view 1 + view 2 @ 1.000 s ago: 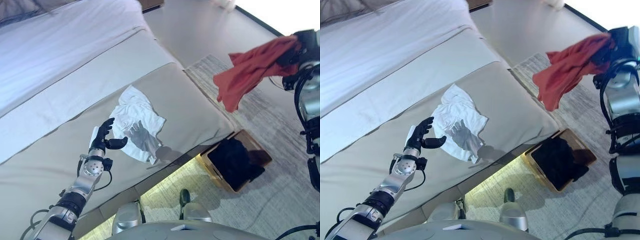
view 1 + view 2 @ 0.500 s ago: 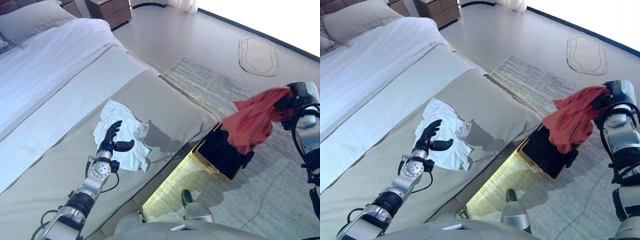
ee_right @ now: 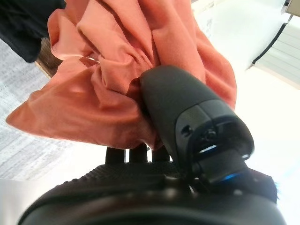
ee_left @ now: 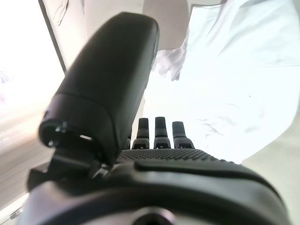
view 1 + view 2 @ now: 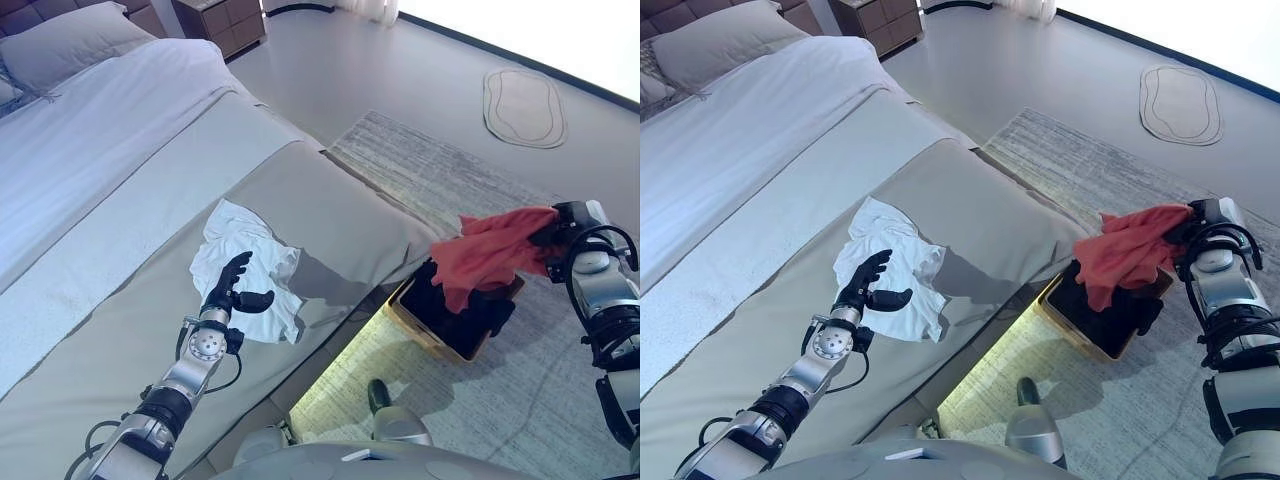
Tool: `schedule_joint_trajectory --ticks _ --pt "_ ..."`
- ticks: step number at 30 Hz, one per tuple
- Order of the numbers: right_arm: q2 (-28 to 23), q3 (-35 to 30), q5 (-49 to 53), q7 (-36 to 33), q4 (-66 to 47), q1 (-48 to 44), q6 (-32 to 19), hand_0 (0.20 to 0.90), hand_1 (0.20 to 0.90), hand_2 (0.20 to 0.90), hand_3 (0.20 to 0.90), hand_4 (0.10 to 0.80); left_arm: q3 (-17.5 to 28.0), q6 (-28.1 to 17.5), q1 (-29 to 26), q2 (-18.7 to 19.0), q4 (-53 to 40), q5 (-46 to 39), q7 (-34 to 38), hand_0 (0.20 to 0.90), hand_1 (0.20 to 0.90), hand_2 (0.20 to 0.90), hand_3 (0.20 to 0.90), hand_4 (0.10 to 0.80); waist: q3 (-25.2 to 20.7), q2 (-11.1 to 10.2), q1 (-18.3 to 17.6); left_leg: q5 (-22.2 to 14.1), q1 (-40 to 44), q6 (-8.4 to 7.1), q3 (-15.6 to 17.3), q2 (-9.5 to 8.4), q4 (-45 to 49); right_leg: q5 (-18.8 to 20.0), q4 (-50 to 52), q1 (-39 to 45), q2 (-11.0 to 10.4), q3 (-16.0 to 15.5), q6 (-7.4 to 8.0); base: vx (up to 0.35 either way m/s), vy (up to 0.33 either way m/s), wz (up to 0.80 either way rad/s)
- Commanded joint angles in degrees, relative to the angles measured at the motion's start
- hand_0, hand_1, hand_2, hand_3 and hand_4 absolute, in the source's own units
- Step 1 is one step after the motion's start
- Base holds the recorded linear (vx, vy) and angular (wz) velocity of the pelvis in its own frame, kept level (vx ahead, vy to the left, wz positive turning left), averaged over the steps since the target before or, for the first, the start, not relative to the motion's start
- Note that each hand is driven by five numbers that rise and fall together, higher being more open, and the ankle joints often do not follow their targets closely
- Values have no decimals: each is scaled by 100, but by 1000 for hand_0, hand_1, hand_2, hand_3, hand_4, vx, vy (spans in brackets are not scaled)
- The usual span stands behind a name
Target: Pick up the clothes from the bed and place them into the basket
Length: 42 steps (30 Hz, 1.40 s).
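A crumpled white garment (image 5: 243,243) lies on the beige cover of the bed (image 5: 340,200) near its foot edge. My left hand (image 5: 232,291) is open just above its near part; the garment also shows past the fingers in the left wrist view (image 4: 234,84). My right hand (image 5: 563,226) is shut on a red garment (image 5: 487,256), which hangs over the wooden basket (image 5: 416,333) on the floor beside the bed. The basket holds dark clothes (image 5: 470,318). In the right wrist view my thumb (image 3: 187,108) presses into the bunched red garment (image 3: 112,75).
A grey striped rug (image 5: 440,165) lies under the basket. An oval mat (image 5: 524,95) lies on the floor further off. A pillow (image 5: 70,40) sits at the head of the bed, with a nightstand (image 5: 215,15) beyond it.
The camera has shifted. My right hand has lowered the red garment from high up until it hangs right over the basket. My left hand stays over the white garment.
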Motion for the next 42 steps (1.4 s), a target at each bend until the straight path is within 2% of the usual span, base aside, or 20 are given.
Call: schedule_joint_trajectory --ticks 1,7,8,9,10,25,42 --pt "-344 103 -307 -229 238 -762 -377 300 300 300 200 100 -28 -438 -455 133 -19 70 113 900 900 900 900 800 -223 -53 131 -669 325 -292 -58 109 12 38 27 -228 63 -118 -86 10 26 3" --pt "-257 16 -352 -265 584 -590 -415 300 300 300 200 100 -6 -507 -377 140 -45 45 87 900 900 900 900 800 -213 45 144 -670 364 -301 -53 96 12 28 25 -199 41 -126 -91 0 0 0" --pt "-243 15 -349 -227 631 -591 -445 326 326 326 230 130 -21 -512 -392 140 -41 38 83 900 900 900 900 800 -212 55 150 -668 365 -303 -58 98 12 28 25 -198 37 -135 -91 0 0 0" --pt "-241 16 -385 -176 663 -596 -441 749 749 749 724 624 -26 -510 -406 139 -39 36 71 900 900 900 900 800 -212 62 155 -667 365 -305 -65 97 12 30 25 -200 35 -141 -91 0 0 0" --pt "-225 42 -474 -156 680 -616 -367 900 900 900 900 800 -43 -504 -427 137 -40 29 70 900 900 900 900 800 -205 70 159 -661 361 -303 -66 94 12 29 25 -199 35 -139 -94 0 0 0" --pt "-274 27 -617 -137 1024 -541 -259 900 900 900 900 800 -97 -500 -458 133 -75 -27 66 900 900 900 900 800 -238 94 173 -630 381 -326 -69 118 12 28 25 -168 34 -177 -95 0 0 0" --pt "-147 179 -651 -181 688 -754 -399 900 900 900 900 800 -13 -445 -399 108 57 -7 100 900 900 900 900 800 -402 -39 312 -596 361 -317 -185 140 12 0 25 -67 46 -279 -110 0 0 0"
